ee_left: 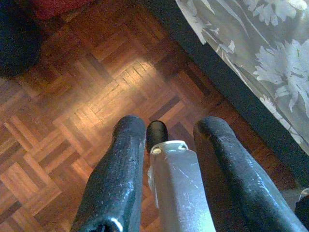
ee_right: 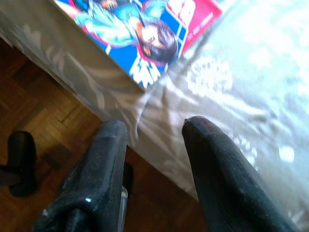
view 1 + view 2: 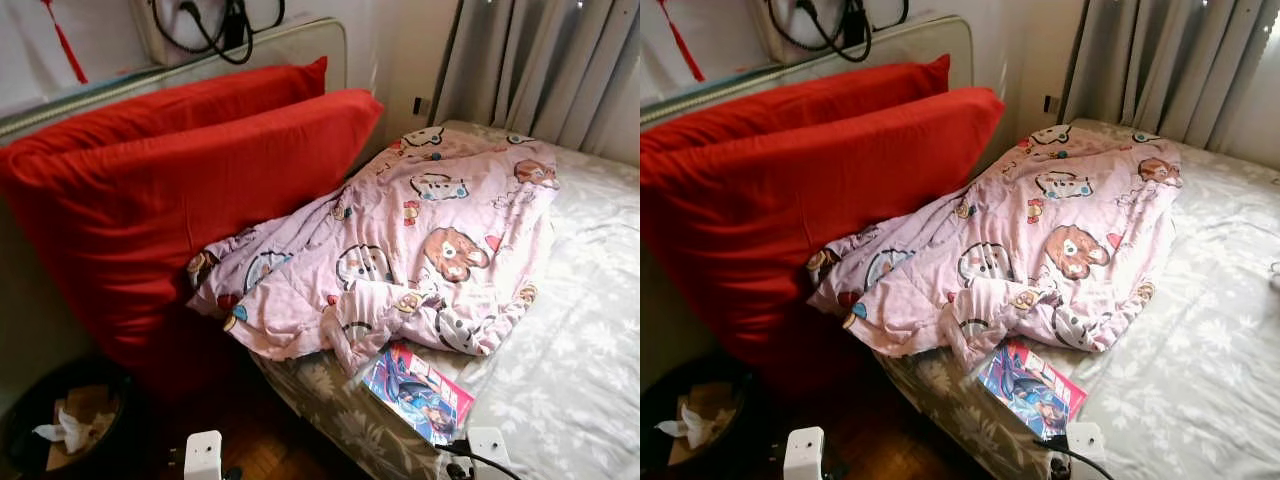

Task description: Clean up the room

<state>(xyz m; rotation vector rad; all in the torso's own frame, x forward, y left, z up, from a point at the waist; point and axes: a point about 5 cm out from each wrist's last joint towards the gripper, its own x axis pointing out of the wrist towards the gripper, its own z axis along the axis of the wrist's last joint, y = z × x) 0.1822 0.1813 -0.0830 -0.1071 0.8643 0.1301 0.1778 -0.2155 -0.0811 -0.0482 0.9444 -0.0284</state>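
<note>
Lying crumpled across the bed (image 3: 590,330), a pink quilt (image 3: 420,250) printed with cartoon bears covers much of the grey flowered sheet, its lower edge touching the top of a comic book (image 3: 418,392). The one comic book sits at the near edge of the mattress, partly tucked under the quilt's folds. Two red pillows (image 3: 180,190) lean one behind the other against the headboard (image 3: 300,40), and the quilt's left end rests against the front one. A dark bin (image 3: 60,420) with crumpled paper inside stands on the wooden floor (image 1: 72,111) below the pillows. Grey curtains (image 3: 540,70) hang behind the bed, and black cables (image 3: 215,25) loop above the headboard.

The right wrist view brings out the comic book's blue and red cover up close, with the right gripper (image 2: 154,128) just short of the mattress edge, its two fingers spread and holding nothing. The left wrist view gives the parquet pattern and the bed's side; the left gripper (image 1: 169,128) hangs over the floor beside the bed, fingers apart and empty.
</note>
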